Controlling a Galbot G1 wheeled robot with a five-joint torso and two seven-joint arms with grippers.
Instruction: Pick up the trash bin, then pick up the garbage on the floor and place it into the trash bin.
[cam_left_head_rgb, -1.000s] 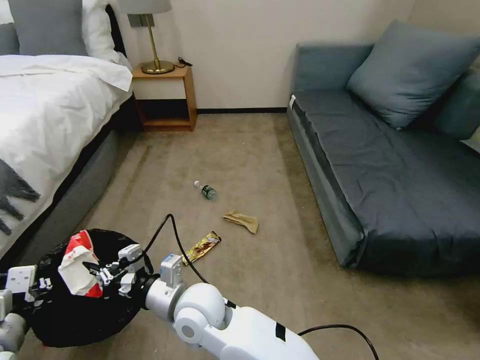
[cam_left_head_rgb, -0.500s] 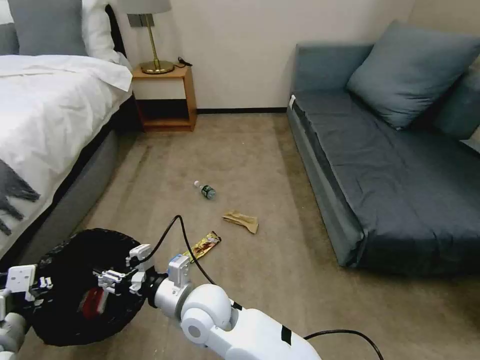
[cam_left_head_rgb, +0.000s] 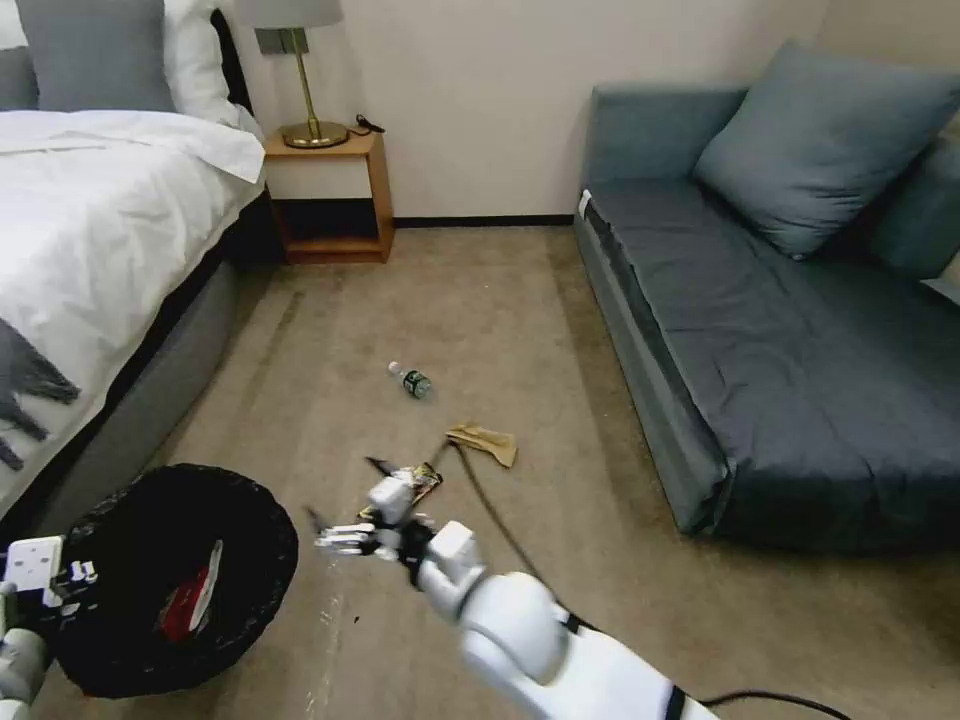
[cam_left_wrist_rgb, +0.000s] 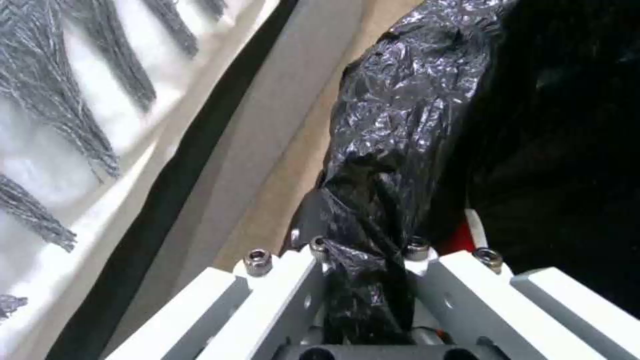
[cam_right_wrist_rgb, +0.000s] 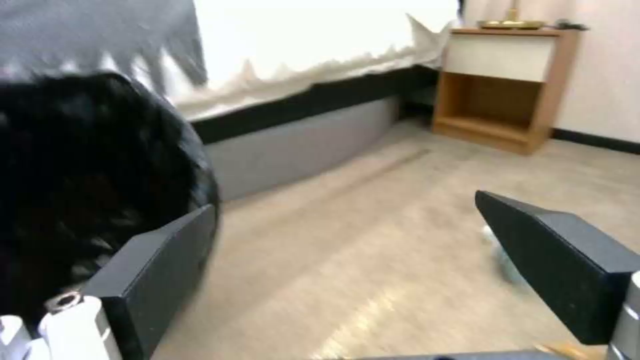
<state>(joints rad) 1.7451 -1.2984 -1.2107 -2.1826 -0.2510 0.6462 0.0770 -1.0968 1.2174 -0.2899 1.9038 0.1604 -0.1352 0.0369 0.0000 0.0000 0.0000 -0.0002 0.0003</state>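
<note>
The trash bin (cam_left_head_rgb: 255, 520), lined with a crinkly black bag, sits low at the left beside the bed. My left gripper (cam_left_wrist_rgb: 363, 265) is shut on its bagged rim (cam_left_wrist_rgb: 393, 130). A red-white snack packet (cam_left_head_rgb: 195, 600) lies inside the bin. My right gripper (cam_left_head_rgb: 347, 493) hovers open and empty over the carpet just right of the bin, its black fingers (cam_right_wrist_rgb: 160, 270) spread wide. The gold-brown wrapper (cam_left_head_rgb: 427, 476) lies right behind it, partly covered. Farther off on the floor are the tan paper bag (cam_left_head_rgb: 483, 440) and the small bottle (cam_left_head_rgb: 411, 380).
A bed (cam_left_head_rgb: 90, 230) runs along the left and a dark blue sofa (cam_left_head_rgb: 760, 340) along the right. A wooden nightstand (cam_left_head_rgb: 325, 195) with a lamp stands at the far wall. Carpet (cam_left_head_rgb: 480, 300) lies open between them. The right arm's cable (cam_left_head_rgb: 490, 510) trails over the floor.
The right gripper let go of the red-white packet, which dropped into the bin. It then swung right, out of the bin, toward the gold-brown wrapper. The left arm and bin stayed put.
</note>
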